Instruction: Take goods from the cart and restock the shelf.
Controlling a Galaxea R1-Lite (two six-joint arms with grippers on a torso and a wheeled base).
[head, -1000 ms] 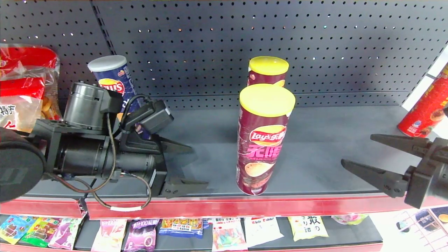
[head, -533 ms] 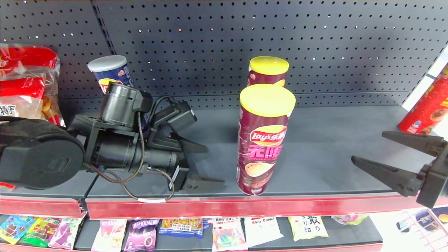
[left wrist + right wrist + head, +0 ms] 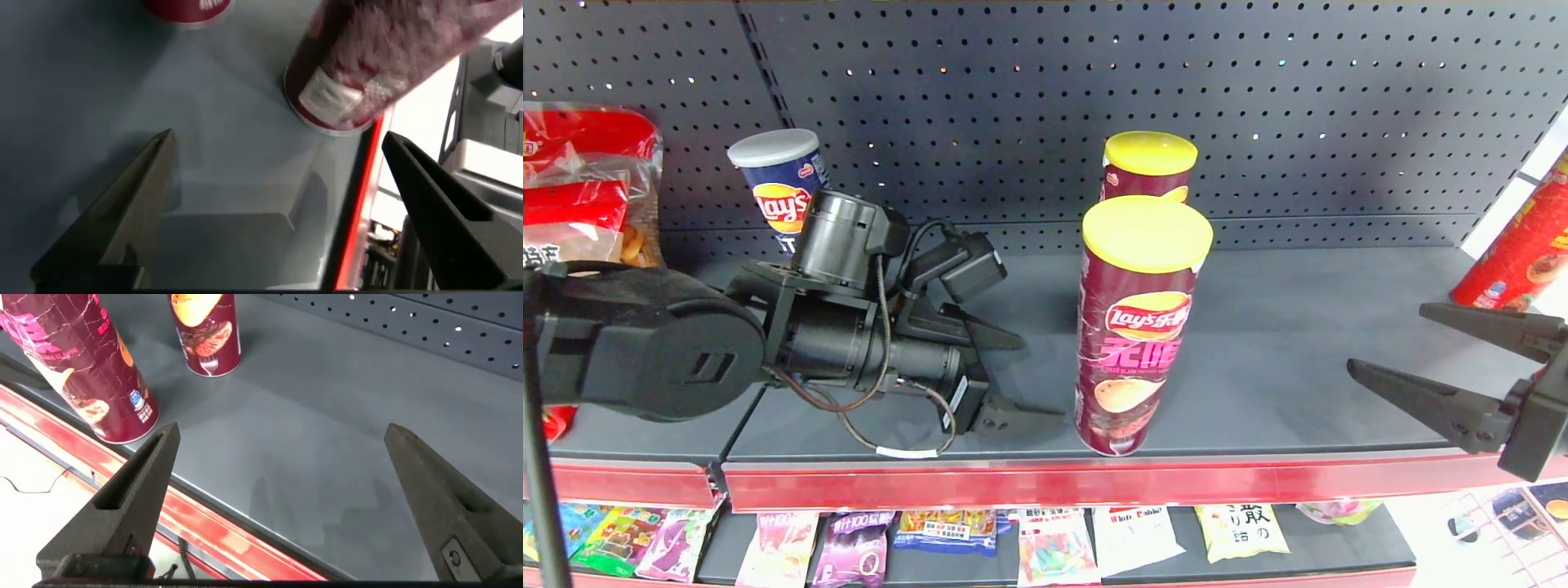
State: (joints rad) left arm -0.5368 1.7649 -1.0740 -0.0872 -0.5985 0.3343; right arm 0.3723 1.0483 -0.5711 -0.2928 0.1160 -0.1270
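A tall maroon chip can with a yellow lid (image 3: pixel 1137 343) stands near the shelf's front edge. A second maroon can (image 3: pixel 1149 167) stands behind it by the pegboard. My left gripper (image 3: pixel 1037 382) lies low over the shelf, open and empty, its tips just left of the front can. In the left wrist view that can (image 3: pixel 368 73) stands just ahead of the open left gripper (image 3: pixel 278 188). My right gripper (image 3: pixel 1387 339) hangs open and empty over the shelf's right part, well clear of the cans. The right wrist view shows both cans (image 3: pixel 82 367) (image 3: pixel 204 331) beyond the right gripper (image 3: pixel 282 482).
A blue chip can (image 3: pixel 780 192) stands at the back left behind my left arm. Red snack bags (image 3: pixel 572 188) fill the far left. A red can (image 3: pixel 1515 253) leans at the far right. The grey shelf (image 3: pixel 1282 359) has a red front strip (image 3: pixel 1094 483); snack packets (image 3: pixel 931 539) lie below.
My left arm has moved right along the shelf, bringing its open fingers close to the front maroon can. The right gripper has drifted slightly to the right.
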